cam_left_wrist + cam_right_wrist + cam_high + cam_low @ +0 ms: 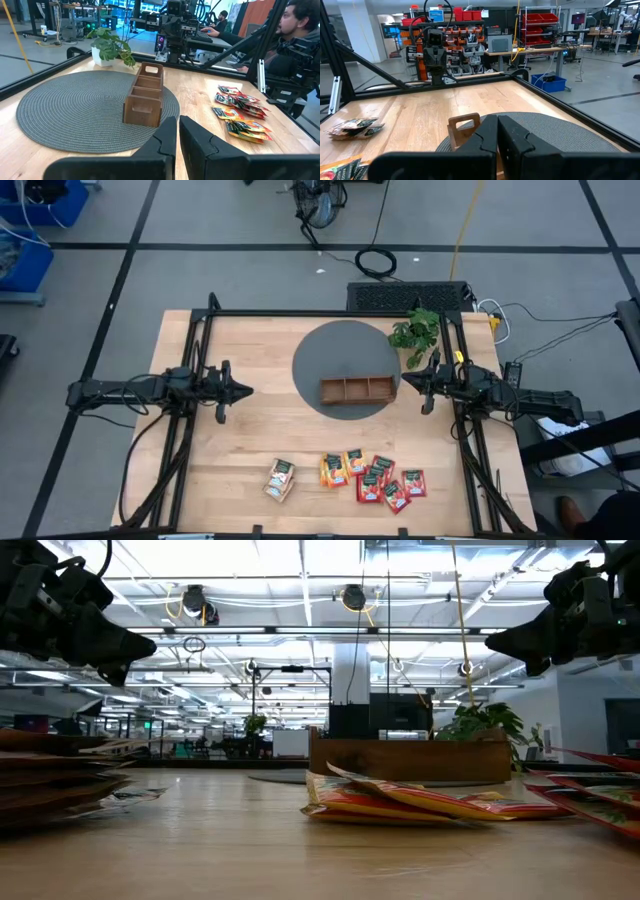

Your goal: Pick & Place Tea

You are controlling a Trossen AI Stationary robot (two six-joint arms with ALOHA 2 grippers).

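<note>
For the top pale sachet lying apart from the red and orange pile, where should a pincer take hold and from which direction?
Likely best from straight above, pinching a free edge of the pale sachet. It lies on top of other pale sachets, apart from the red and orange sachets, so its sides are clear. In the low view the packets look thin, with slightly lifted edges, which gives the fingers something to catch. The left pincer is nearer.

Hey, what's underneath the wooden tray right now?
The wooden tray sits on a round grey woven mat, which lies on the table. Its three compartments look empty from above. The mat under the tray is covered.
</note>
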